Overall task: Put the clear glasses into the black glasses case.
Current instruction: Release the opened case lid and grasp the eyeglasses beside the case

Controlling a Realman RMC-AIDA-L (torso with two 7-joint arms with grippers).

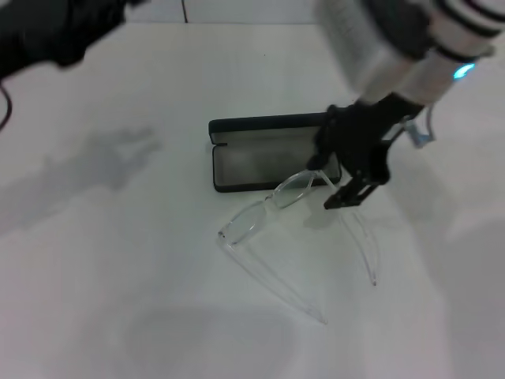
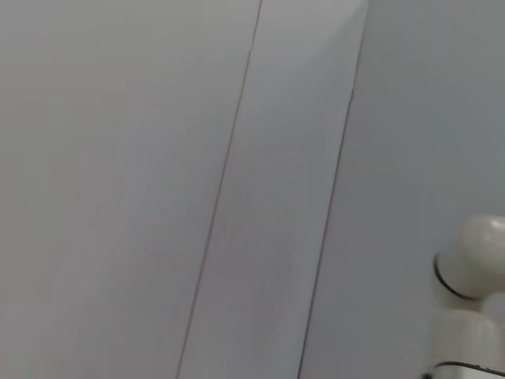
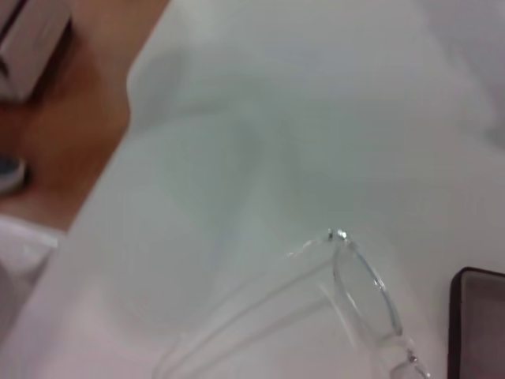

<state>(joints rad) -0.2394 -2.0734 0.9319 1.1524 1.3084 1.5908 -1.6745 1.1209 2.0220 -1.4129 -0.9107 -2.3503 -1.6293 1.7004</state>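
Behind the right tool, clear glasses corner and black glasses case end.

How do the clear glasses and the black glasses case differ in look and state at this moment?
The clear glasses are see-through and thin-framed; the black glasses case is opaque, matte and boxy. The glasses are spread out with both temple arms unfolded, one end at the right pincer; the case lies open, grey lining showing, untouched. Both are on the white table.
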